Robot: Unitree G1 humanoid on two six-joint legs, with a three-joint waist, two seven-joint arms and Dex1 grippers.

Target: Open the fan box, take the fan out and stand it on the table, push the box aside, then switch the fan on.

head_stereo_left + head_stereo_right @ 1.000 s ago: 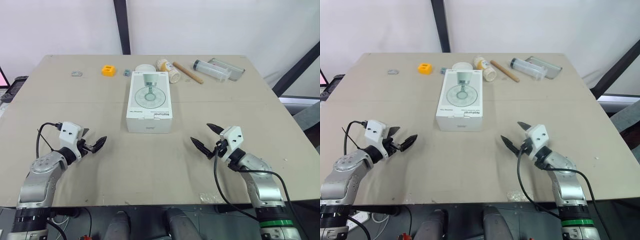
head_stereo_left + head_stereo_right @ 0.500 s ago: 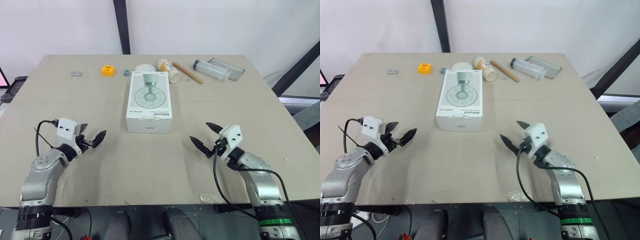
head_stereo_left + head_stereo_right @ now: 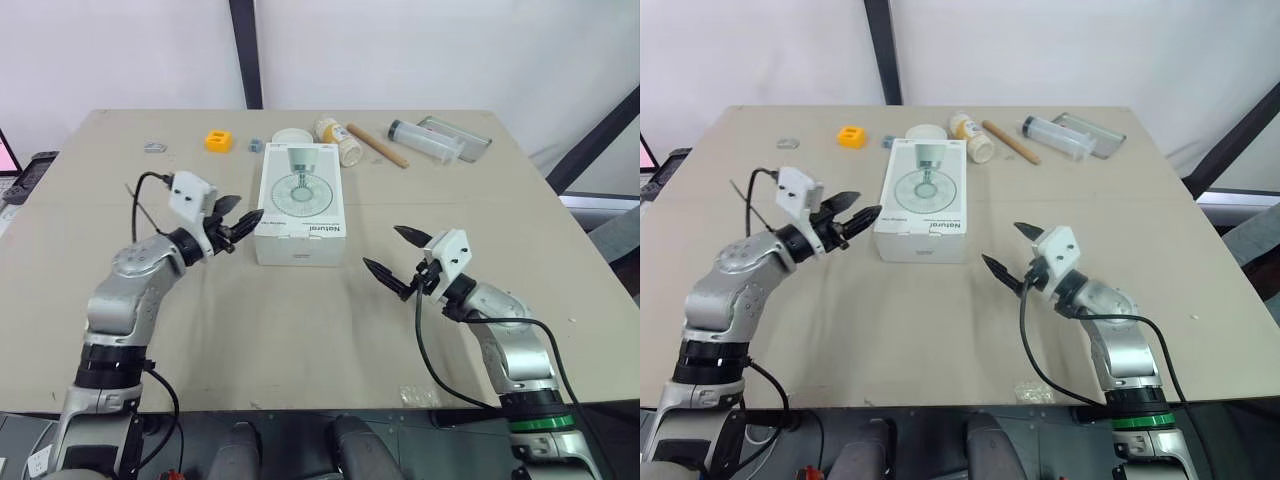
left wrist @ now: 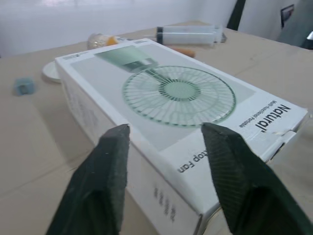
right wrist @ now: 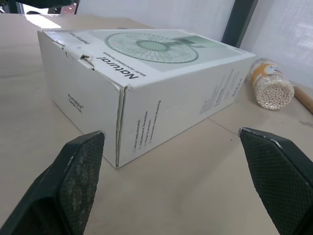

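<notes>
Judged to be at the approach for opening, with no contact made so far. Leave the surface (image 3: 300,340) to carry the load and keep the fan box (image 3: 299,200) lying flat where it is, midway across and lengthwise away from the robot. Steady the box with the left end effector (image 3: 240,212), poised just beside the box's left long side toward its near corner, fingers parted a moderate way and holding nothing. Bring in the right end effector (image 3: 383,248), spread wide and empty, apart from the box off its near right corner, toward the near end flap (image 5: 78,98). Hook a fingertip under the loose edge rather than squeezing the wall, and lift slowly to avoid shoving the box toward the jar (image 3: 342,142) beyond its far end. White, oblong, shallow cardboard; top printed with a pale green fan drawing and "Natural" along the near edge; small print down the sides. Slightly torn tab (image 5: 84,59) at the top of the near end, probably the easiest place to start.
</notes>
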